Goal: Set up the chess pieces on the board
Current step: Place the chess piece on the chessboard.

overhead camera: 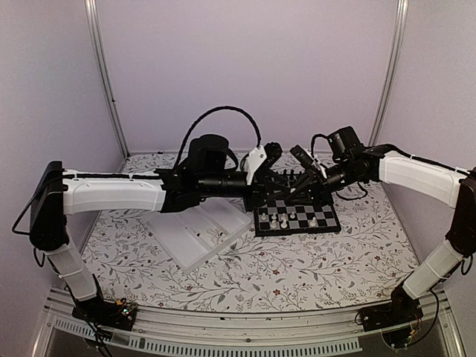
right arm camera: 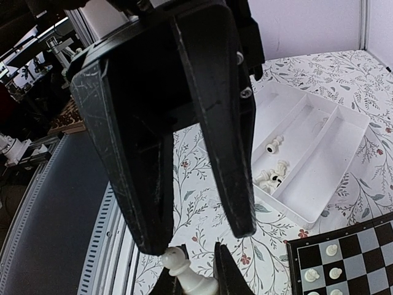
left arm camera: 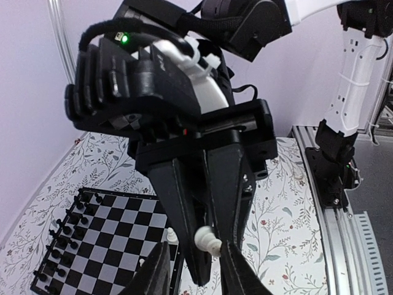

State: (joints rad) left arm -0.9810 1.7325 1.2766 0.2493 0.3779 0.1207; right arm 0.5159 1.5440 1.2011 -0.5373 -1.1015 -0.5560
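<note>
Pinches one tiny white plastic chessman [right arm camera: 184, 270] in right hand [right arm camera: 193, 275]; holds left hand [left arm camera: 196, 270] spread around it. Shows about five more chessmen [right arm camera: 331, 250] on visible corner of one small black-and-grey checked board [overhead camera: 320, 219].

Board [overhead camera: 316, 222] far rows seem mostly hidden

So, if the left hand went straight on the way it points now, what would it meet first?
Most likely the white chess piece held by the right hand, which faces it tip to tip. The left hand is open; how near they are is unclear.
</note>
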